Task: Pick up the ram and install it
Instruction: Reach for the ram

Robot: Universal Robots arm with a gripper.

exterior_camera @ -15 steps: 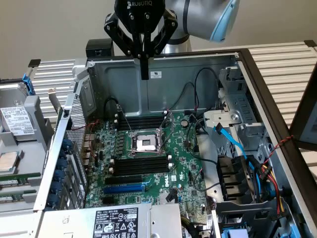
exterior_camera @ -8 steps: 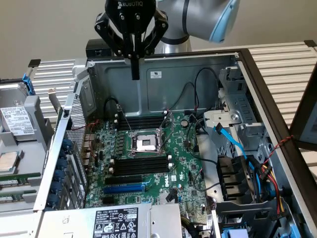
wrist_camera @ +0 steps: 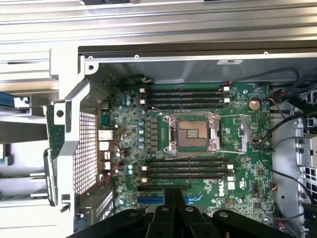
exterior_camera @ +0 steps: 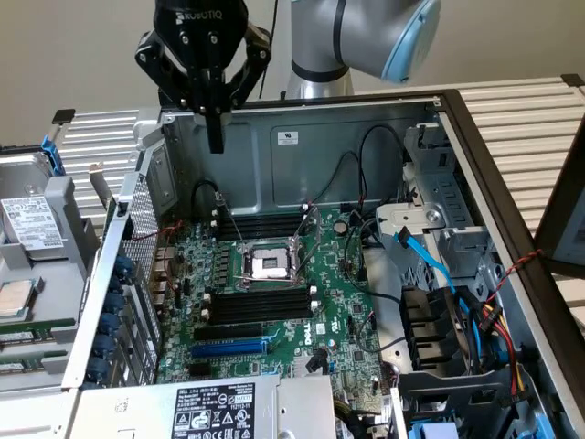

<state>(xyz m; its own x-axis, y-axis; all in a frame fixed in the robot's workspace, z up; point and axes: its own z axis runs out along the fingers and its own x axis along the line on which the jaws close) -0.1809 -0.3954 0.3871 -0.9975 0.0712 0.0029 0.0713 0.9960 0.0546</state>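
Exterior view shows the gripper [exterior_camera: 216,144] hanging high over the rear corner of the open computer case [exterior_camera: 366,137] on the exterior view's left. Its 2 black fingers are pressed together with nothing between them. The silver and blue arm [exterior_camera: 366,37] rises behind the case's rear wall.

Below, the green motherboard [exterior_camera: 338,320] lies flat in the case, with the CPU socket [exterior_camera: 269,265] at its middle. 2 banks of long black slots [exterior_camera: 260,304] flank the socket, 1 toward the rear wall and 1 toward the front, and all of them look empty. A blue slot [exterior_camera: 228,347] lies just in front of the nearer bank.

A thin green board edge outside the case, among grey parts on the exterior view's left, looks like the ram [exterior_camera: 37,324], though I cannot tell for sure. It is well apart from the gripper. Blue and red cables [exterior_camera: 471,315] crowd the case on the exterior view's right.

In the wrist view the closed gripper [wrist_camera: 174,192] shows dark against the motherboard [wrist_camera: 247,148], overlapping the blue slot [wrist_camera: 148,200].
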